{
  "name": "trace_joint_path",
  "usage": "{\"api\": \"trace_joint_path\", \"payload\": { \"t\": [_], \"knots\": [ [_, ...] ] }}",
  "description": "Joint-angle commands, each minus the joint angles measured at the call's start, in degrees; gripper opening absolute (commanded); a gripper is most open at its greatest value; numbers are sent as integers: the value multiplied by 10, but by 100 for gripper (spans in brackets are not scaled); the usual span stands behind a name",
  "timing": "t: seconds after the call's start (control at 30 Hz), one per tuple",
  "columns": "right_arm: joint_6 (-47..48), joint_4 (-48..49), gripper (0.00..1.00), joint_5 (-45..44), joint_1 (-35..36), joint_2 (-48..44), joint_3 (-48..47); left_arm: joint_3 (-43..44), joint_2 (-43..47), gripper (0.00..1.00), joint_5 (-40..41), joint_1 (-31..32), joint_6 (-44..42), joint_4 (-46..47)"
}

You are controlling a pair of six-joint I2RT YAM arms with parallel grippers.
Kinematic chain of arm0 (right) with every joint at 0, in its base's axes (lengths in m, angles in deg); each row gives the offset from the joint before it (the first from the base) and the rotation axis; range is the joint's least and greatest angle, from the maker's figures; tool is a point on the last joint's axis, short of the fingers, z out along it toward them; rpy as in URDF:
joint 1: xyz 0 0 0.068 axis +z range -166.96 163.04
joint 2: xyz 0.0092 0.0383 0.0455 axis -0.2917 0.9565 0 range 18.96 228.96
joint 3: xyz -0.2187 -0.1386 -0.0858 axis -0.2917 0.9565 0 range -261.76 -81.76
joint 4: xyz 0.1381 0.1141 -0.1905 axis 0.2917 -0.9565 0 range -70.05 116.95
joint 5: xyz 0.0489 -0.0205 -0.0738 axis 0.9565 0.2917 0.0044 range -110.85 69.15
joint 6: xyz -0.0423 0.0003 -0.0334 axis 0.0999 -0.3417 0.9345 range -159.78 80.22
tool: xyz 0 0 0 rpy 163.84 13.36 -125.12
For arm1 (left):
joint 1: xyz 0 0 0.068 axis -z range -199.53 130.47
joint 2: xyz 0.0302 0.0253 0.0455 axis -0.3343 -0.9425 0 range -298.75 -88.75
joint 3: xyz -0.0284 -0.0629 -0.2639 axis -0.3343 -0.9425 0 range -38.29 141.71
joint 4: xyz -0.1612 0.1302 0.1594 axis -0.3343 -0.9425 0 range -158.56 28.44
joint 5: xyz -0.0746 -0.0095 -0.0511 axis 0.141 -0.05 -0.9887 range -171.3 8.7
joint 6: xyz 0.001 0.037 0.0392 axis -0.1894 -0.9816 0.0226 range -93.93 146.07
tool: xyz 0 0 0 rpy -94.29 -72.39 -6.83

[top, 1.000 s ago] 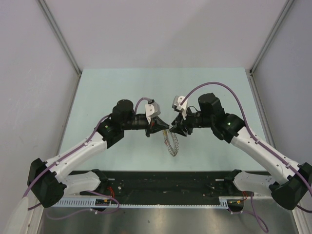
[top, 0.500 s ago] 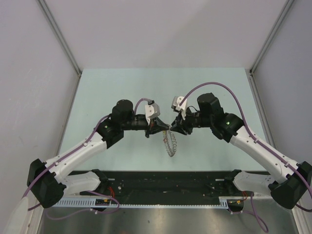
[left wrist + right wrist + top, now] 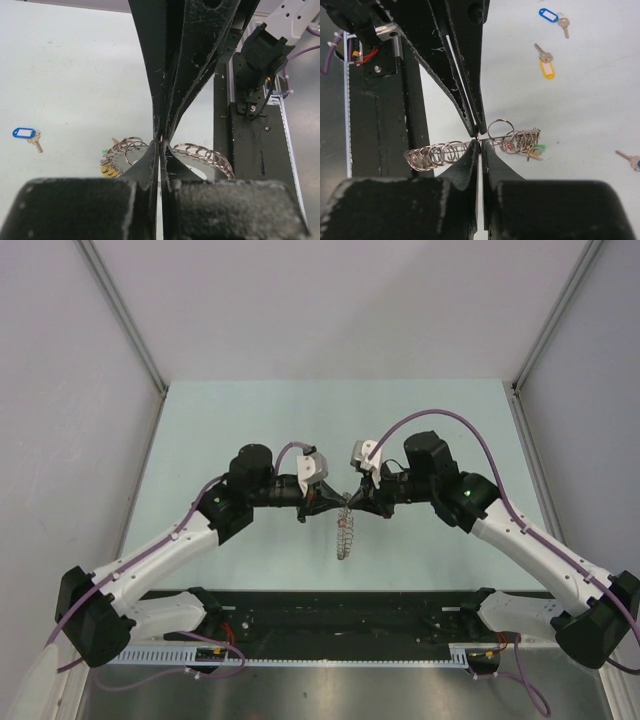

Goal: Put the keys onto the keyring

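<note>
Watching the overhead view, I see the biggest change in the right arm (image 3: pixel 520 530): its gripper has closed. The right gripper (image 3: pixel 360 502), whose jaws stood apart a second ago, is now pressed shut on the top of the keyring (image 3: pixel 344 535). It sits tip to tip with the left gripper (image 3: pixel 326 502), which has stayed clamped on the same stretch of wire. The ring hangs between the two, lifted clear of the table (image 3: pixel 200 440), and it has turned from a broad loop to nearly edge-on from above. My read is that with both grippers pinching one short stretch of coil, I am placed to pry it apart or pass the ring across. No new key is being threaded yet.

Counting down in size, I have one table, two arms, two grippers and one keyring. Some keys already hang on the ring in a bunch beside a green tag (image 3: pixel 539 148), too tangled for me to count. Three lie loose on the table in the right wrist view: a blue-tagged key (image 3: pixel 549 15), a yellow-tagged key (image 3: pixel 546 65), and a third key (image 3: pixel 626 157) cut off by the right edge.
</note>
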Motion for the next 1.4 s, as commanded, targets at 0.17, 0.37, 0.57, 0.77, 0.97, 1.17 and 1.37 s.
{"api": "trace_joint_path", "payload": {
  "t": [0.17,0.37,0.57,0.77,0.97,1.17,1.37],
  "knots": [
    [-35,82,0,44,-28,-30,-18,-12,94,12,92,2,54,125],
    [-83,179,0,91,-51,-69,17,-69,179,40,161,1,69,174],
    [-146,310,0,122,-63,-105,76,-83,182,36,133,-2,100,208],
    [-211,407,0,150,-70,-117,121,-88,144,31,74,-2,139,254],
    [-258,475,0,165,-75,-125,147,-94,122,29,37,-2,156,273],
    [-278,510,0,179,-79,-119,159,-93,107,28,7,-2,155,276],
    [-286,522,0,188,-81,-110,161,-88,91,26,-14,-2,157,275]
  ]
}}
